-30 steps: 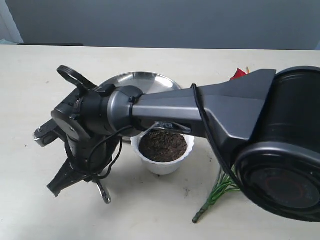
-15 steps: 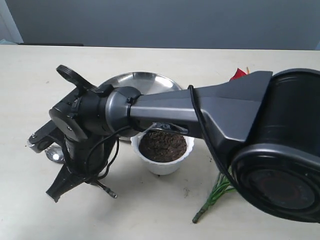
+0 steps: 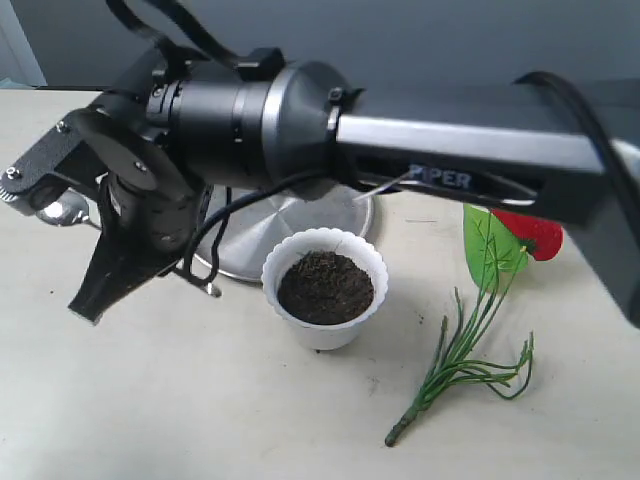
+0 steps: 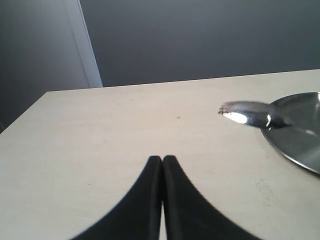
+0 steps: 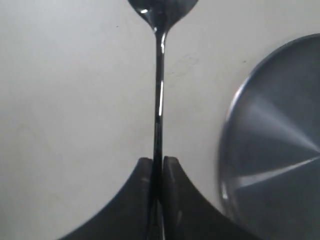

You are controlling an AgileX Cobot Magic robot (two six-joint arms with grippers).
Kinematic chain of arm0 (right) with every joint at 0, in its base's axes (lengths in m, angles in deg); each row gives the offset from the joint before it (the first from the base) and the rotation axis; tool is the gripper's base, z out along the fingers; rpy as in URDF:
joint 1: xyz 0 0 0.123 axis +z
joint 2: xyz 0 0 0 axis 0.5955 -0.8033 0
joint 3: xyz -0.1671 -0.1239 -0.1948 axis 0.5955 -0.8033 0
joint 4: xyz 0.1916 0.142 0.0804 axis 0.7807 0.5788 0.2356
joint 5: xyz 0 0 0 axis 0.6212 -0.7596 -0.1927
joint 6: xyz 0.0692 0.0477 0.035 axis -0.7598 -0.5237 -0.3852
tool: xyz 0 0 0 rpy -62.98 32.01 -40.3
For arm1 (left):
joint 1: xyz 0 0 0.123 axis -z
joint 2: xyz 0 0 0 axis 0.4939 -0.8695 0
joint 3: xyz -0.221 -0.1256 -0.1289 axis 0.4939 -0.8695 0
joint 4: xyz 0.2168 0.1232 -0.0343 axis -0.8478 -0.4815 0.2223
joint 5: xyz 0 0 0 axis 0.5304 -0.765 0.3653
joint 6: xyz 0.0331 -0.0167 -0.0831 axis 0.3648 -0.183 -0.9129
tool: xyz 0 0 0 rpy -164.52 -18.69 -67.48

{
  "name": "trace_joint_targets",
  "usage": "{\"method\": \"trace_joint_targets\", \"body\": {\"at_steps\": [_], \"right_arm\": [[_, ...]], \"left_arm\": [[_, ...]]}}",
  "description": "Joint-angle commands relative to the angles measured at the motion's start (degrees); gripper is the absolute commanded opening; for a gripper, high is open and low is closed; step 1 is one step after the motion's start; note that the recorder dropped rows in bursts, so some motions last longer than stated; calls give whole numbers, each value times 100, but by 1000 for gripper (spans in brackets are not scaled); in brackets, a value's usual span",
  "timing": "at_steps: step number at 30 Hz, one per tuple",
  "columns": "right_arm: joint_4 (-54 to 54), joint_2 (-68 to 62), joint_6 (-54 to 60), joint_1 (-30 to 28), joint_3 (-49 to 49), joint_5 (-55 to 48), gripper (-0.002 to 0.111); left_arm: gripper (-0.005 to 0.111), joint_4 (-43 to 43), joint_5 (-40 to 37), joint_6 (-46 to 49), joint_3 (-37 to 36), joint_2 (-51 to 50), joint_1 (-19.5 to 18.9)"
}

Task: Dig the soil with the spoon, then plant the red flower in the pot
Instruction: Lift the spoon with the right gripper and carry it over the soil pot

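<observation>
Spoon (image 5: 159,100) clamped by handle in right gripper (image 5: 157,162). Pickup done, digging next: swing toward 3 o'clock in exterior view, dip bowl into soil (image 3: 325,287) in pot (image 3: 322,332).

One spoon (image 5: 159,100), one pot (image 3: 322,335), one red flower (image 3: 487,248), one plate (image 5: 275,150).

A pale cream table (image 3: 200,400) with a smooth, matte top fills the near space and runs back to a straight far edge, behind which stands a plain dark grey-blue wall (image 3: 450,30), met at the left by an off-white upright strip (image 3: 15,50), all under soft, even light.
</observation>
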Motion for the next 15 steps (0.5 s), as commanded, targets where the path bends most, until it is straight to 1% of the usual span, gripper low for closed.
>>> {"method": "trace_joint_targets", "body": {"at_steps": [1, 8, 15], "right_arm": [[-1112, 442, 76, -11, -2, -644, -1], [-2405, 761, 62, -11, -25, -2058, -1], [-2475, 1027, 205, -11, -25, -2132, -1]], "left_arm": [[0, -11, 26, -22, 21, 30, 36], [0, -11, 26, -22, 21, 30, 36], [0, -11, 26, -22, 21, 30, 36]]}}
